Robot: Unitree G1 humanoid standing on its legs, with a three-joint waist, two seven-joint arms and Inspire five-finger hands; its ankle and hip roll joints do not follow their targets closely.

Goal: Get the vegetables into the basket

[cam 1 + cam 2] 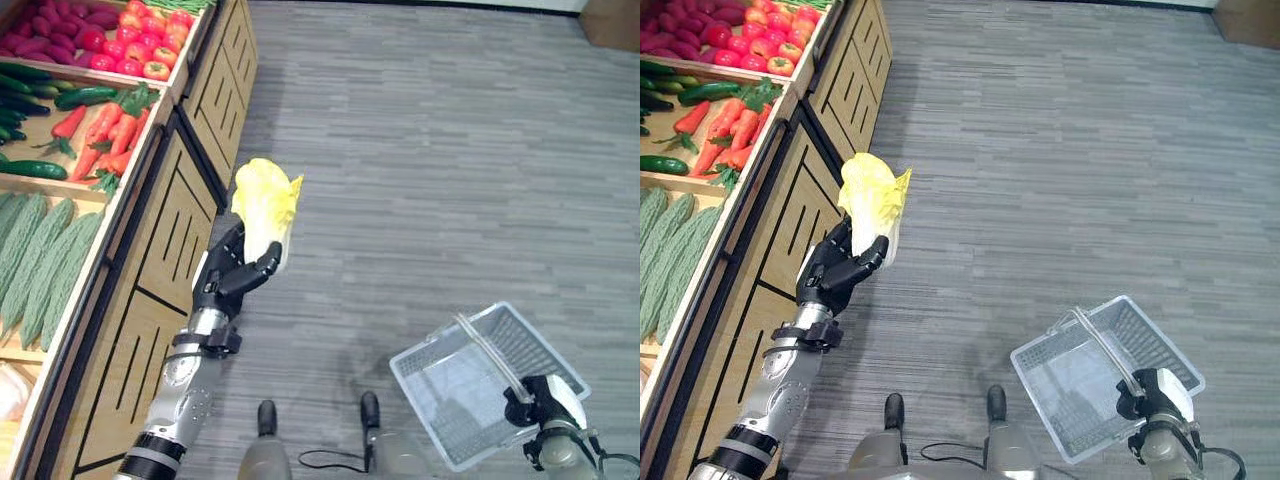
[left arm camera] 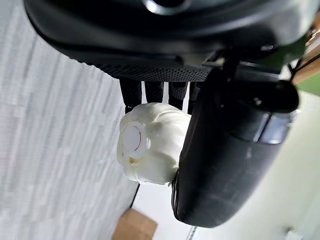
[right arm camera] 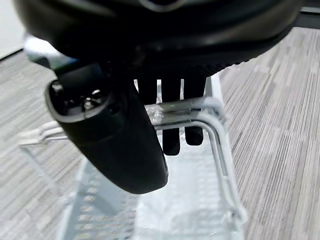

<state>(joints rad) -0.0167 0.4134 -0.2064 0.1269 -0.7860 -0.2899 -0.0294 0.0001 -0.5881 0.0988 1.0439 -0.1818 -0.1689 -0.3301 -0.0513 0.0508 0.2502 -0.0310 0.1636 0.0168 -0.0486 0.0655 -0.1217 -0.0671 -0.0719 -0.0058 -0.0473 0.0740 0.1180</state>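
While the wooden produce stand (image 1: 170,250) runs along the robot's left, stocked with bitter gourds (image 1: 40,265), carrots (image 1: 110,135), cucumbers (image 1: 30,90) and tomatoes (image 1: 150,45), the grey floor (image 1: 450,150) spreads to its right. Low on the right, the clear basket (image 1: 440,400) hangs tilted above the floor, its handle (image 3: 200,107) hooked in the curled fingers of the right hand (image 1: 535,400). Beside the stand, the left hand (image 1: 235,270) is raised with fingers and thumb wrapped round the pale base of a yellow cabbage (image 1: 265,205), whose leaves rise above the hand, well apart from the basket.
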